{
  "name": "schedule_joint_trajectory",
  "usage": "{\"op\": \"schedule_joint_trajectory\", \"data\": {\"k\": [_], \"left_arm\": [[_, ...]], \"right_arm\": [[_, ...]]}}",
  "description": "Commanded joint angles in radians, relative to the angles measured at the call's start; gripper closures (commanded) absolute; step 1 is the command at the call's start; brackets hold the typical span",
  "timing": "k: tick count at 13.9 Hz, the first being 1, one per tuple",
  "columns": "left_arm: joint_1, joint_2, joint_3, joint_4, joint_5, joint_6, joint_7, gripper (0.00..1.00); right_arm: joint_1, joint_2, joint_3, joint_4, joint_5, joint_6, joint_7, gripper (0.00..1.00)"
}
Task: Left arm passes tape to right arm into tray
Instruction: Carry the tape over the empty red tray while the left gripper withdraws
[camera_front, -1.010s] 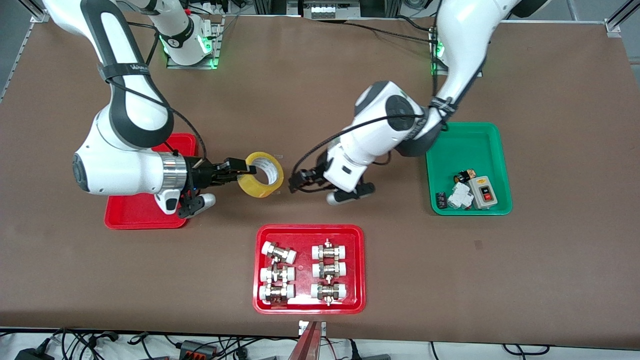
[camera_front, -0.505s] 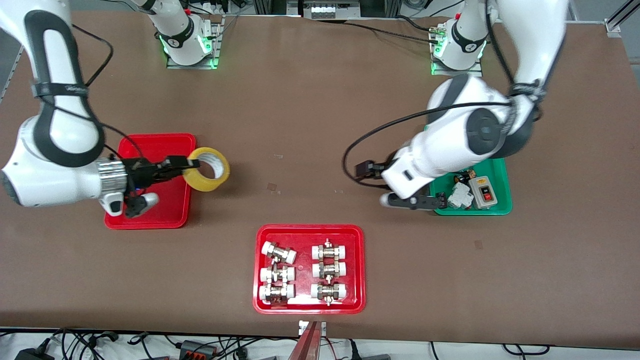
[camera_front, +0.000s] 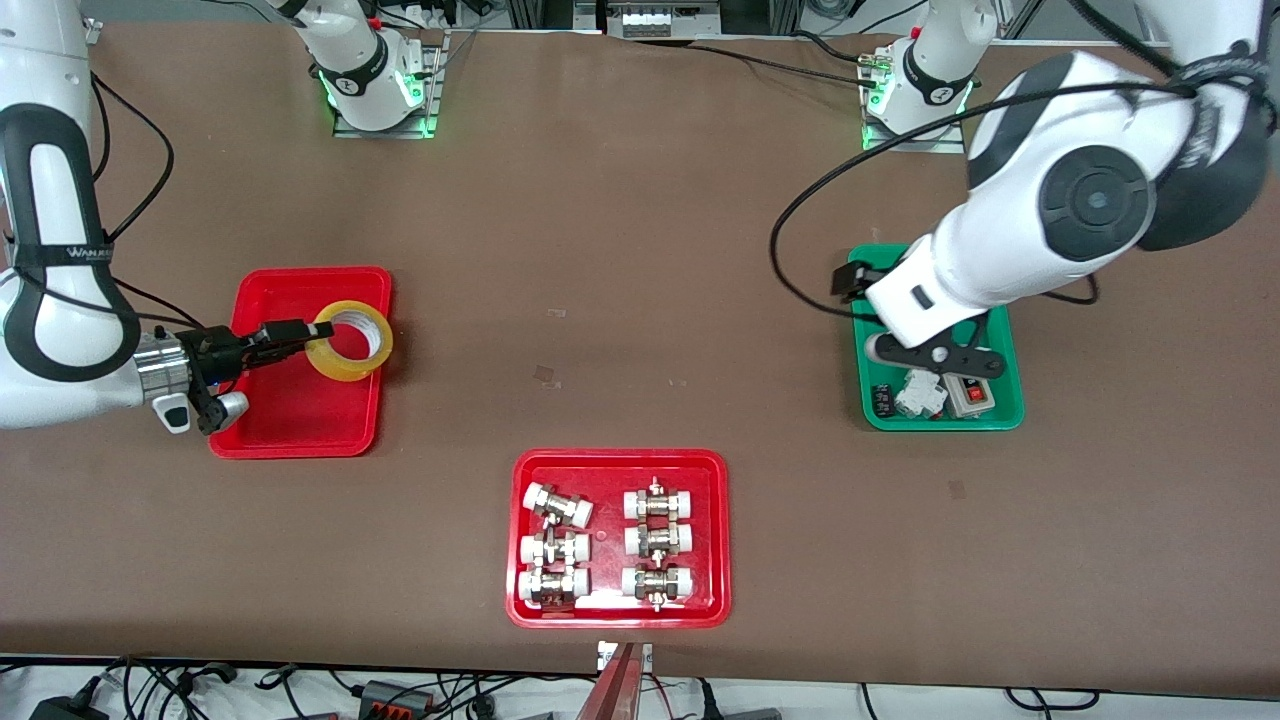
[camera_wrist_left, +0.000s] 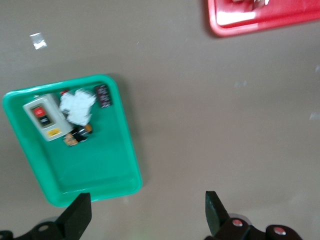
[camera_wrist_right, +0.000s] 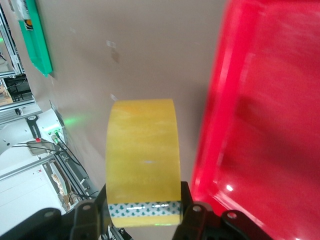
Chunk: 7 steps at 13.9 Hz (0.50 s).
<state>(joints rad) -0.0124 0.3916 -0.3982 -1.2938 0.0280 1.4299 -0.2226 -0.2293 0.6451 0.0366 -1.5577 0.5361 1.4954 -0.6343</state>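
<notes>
Right gripper (camera_front: 318, 331): jaws clamped the tape (camera_front: 350, 340) over the tray (camera_front: 300, 420) rim.
Left gripper (camera_wrist_left: 145, 212): jaws spread, empty, above green tray (camera_front: 940, 270); fingertips hidden in front view.

A broad brown tabletop (camera_front: 640, 250) fills nearly everything, matte and evenly lit, with a few small pale scuffs near its middle. At twelve o'clock aluminium frame rails (camera_front: 560, 12) and a grey terminal block (camera_front: 648, 20) sit along the table's edge, with black cables (camera_front: 760, 62) trailing across the surface. Green indicator lights (camera_front: 428, 125) glow on two metal mounting plates there. At six o'clock a white floor strip (camera_front: 900, 702) shows, strewn with cables and power adapters (camera_front: 385, 692), and a red-edged bracket (camera_front: 622, 680) juts up.
</notes>
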Motion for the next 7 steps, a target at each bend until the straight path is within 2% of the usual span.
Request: {"op": "schedule_joint_trajectory", "data": {"k": [1,3,5,6,7], "left_arm": [[0.048,0.006,-0.004,0.024,0.021,-0.052,0.088,0.00],[0.068,0.006,-0.001,0.027,0.020,-0.112,0.112,0.00],[0.078,-0.026,0.024,0.004,0.026,-0.114,0.179,0.00],[0.066,-0.051,0.059,-0.028,0.033,-0.111,0.221,0.00],[0.063,-0.069,0.084,-0.057,0.045,-0.108,0.250,0.00]], "right_arm": [[-0.050,0.047,0.019,0.022,-0.034,-0.024,-0.054,1.00],[-0.068,0.077,0.019,0.022,-0.051,-0.017,-0.103,1.00],[-0.074,0.105,0.019,0.027,-0.076,-0.008,-0.154,0.97],[-0.074,0.105,0.019,0.027,-0.103,0.015,-0.159,0.76],[-0.074,0.105,0.019,0.027,-0.137,0.041,-0.162,0.48]]}}
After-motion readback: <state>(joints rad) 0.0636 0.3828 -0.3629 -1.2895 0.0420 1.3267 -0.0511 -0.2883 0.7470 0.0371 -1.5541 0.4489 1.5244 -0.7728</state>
